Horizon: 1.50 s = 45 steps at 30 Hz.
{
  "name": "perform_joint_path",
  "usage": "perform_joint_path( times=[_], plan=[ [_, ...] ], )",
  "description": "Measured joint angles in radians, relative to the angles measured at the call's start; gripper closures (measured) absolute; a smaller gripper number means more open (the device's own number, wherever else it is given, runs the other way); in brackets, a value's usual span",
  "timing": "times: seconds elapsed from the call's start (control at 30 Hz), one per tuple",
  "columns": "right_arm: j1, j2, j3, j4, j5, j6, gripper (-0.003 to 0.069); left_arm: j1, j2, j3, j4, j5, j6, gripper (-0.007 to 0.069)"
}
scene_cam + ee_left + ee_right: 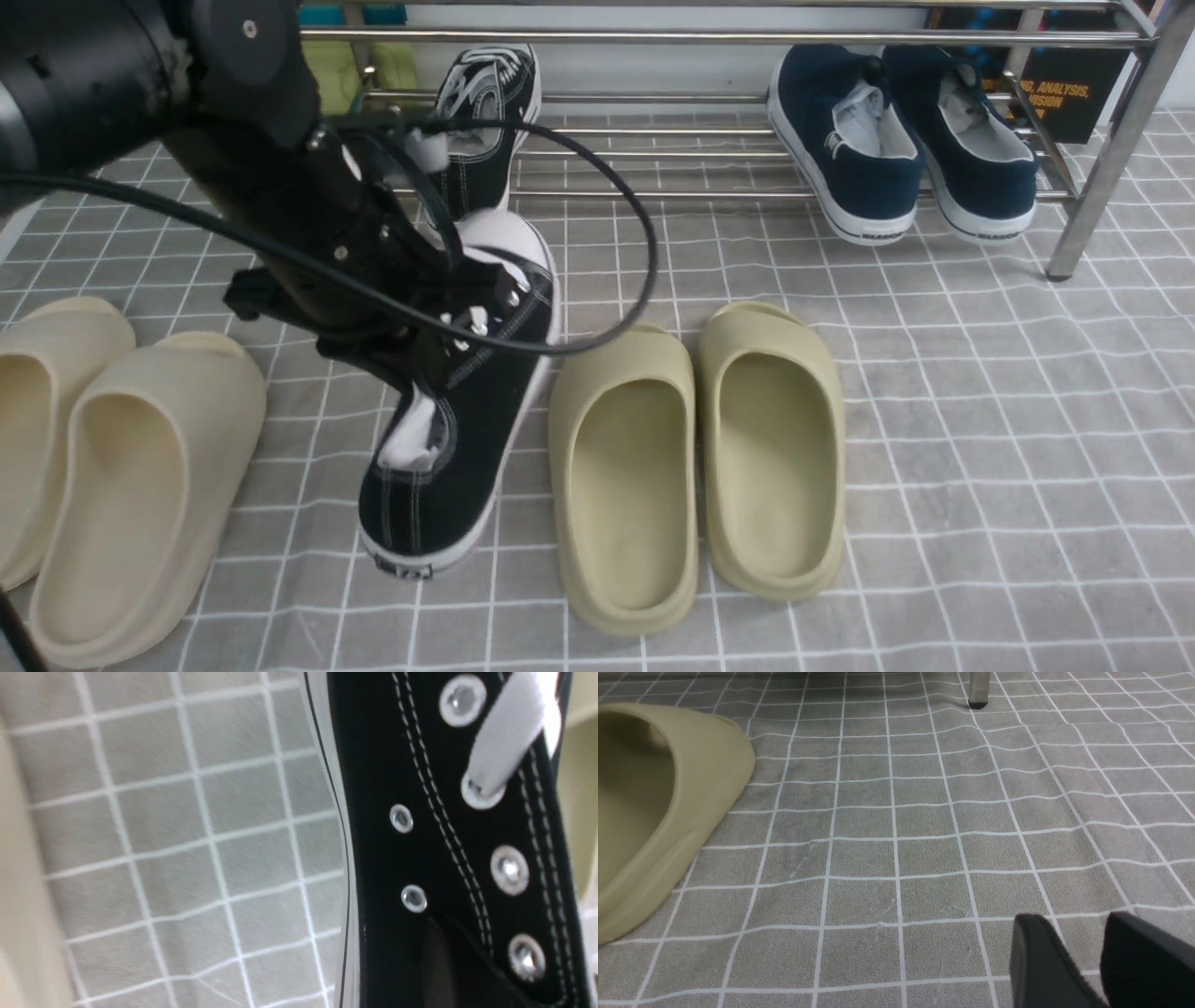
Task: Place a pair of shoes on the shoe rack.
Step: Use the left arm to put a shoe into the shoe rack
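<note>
One black canvas sneaker [495,373], white-laced and white-soled, is being gripped at its side, tilted, toe towards the rack, heel towards the camera. Its mate [476,173], also black and white-laced, is seen partly hidden, propped on the lower shelf of the silver tube rack [1111,159], whose bars are laid level above angled legs.

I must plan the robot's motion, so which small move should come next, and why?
Probably lift the held black sneaker slightly, then forward: the left gripper grips its side, and its mate already sits on the rack.
</note>
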State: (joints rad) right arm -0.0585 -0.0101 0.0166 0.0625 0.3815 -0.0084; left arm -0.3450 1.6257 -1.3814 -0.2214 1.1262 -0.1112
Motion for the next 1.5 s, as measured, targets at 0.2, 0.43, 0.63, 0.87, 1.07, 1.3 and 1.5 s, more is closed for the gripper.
perform_joint_path(
  times=[0.2, 0.43, 0.63, 0.87, 1.07, 1.3, 1.5],
  plan=[
    [0.000, 0.000, 0.000, 0.000, 0.000, 0.000, 0.0419, -0.001, 0.089, -0.092, -0.090, -0.032, 0.029, 0.0585],
    [0.000, 0.000, 0.000, 0.000, 0.000, 0.000, 0.0419, -0.001, 0.308, -0.421, -0.058, -0.041, 0.004, 0.0585],
    [0.000, 0.000, 0.000, 0.000, 0.000, 0.000, 0.0419, -0.001, 0.550, -0.778, -0.027, -0.082, -0.024, 0.0585],
    [0.000, 0.000, 0.000, 0.000, 0.000, 0.000, 0.0419, -0.001, 0.702, -0.950, 0.039, -0.161, -0.058, 0.0585],
    [0.000, 0.000, 0.000, 0.000, 0.000, 0.000, 0.0419, 0.000, 0.721, -0.957, 0.102, -0.267, -0.094, 0.0585],
    [0.000, 0.000, 0.000, 0.000, 0.000, 0.000, 0.0419, 0.000, 0.725, -0.962, 0.107, -0.343, -0.097, 0.0585],
    [0.000, 0.000, 0.000, 0.000, 0.000, 0.000, 0.0419, 0.000, 0.763, -0.962, 0.109, -0.385, -0.054, 0.0569]
  ],
)
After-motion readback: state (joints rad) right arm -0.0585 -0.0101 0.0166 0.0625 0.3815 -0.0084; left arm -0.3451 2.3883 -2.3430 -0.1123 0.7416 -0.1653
